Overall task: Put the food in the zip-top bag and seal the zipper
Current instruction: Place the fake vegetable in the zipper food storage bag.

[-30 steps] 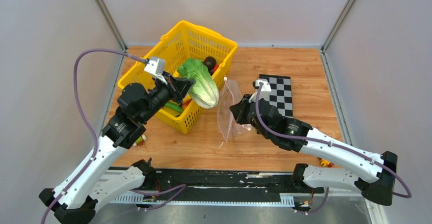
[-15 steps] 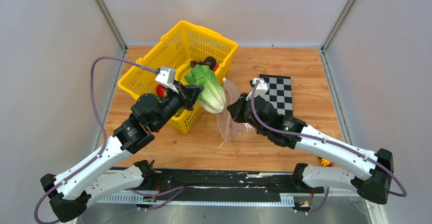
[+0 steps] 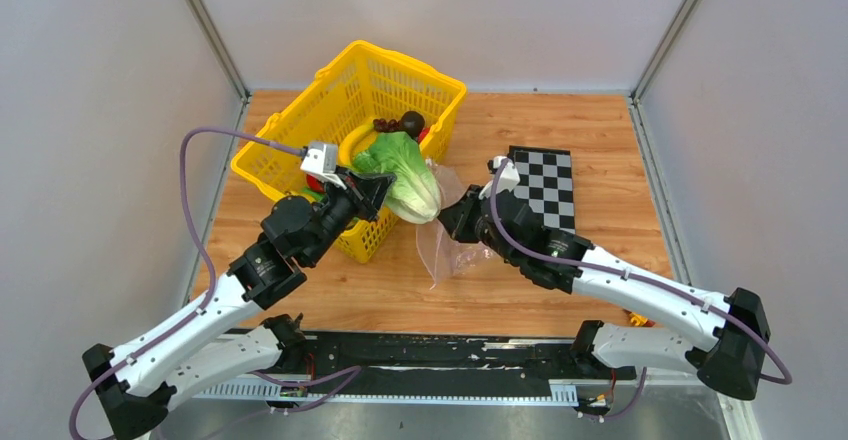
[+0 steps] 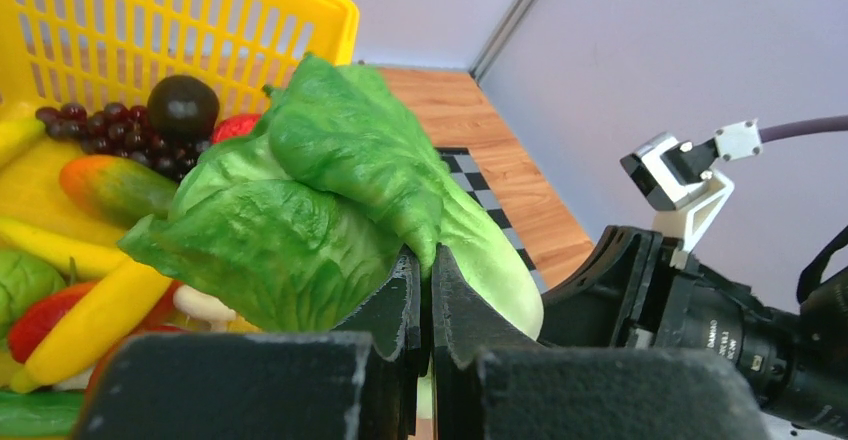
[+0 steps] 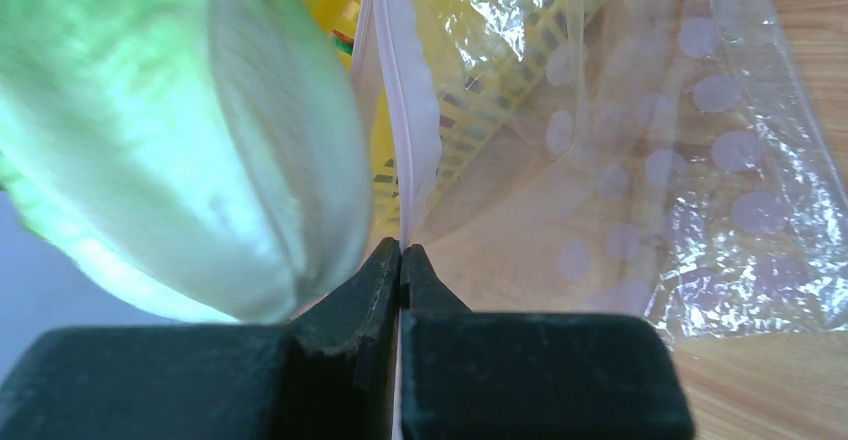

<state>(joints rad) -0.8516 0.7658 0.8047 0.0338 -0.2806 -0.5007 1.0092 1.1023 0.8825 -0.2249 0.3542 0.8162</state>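
Note:
The green lettuce (image 3: 408,172) hangs over the basket's right corner, pinched by a leaf in my left gripper (image 3: 385,192). In the left wrist view the jaws of that gripper (image 4: 430,260) are closed on a fold of the lettuce (image 4: 320,180). My right gripper (image 3: 447,216) is shut on the zip-top bag (image 3: 452,248) at its mouth and holds it up off the table. The right wrist view shows its gripper (image 5: 401,255) clamping the pink zipper (image 5: 412,130), the dotted bag (image 5: 640,160) spread to the right and the lettuce (image 5: 180,150) close on the left, just outside the mouth.
The yellow mesh basket (image 3: 398,57) stands at the back left and holds more food: purple grapes (image 4: 90,125), a dark round fruit (image 4: 182,107), bananas (image 4: 90,320). A checkerboard (image 3: 548,185) lies right of the bag. Small toy blocks (image 3: 638,317) sit by the right arm.
My left arm has lowered the lettuce slightly, close by the bag's mouth. The right gripper has shifted the bag slightly left.

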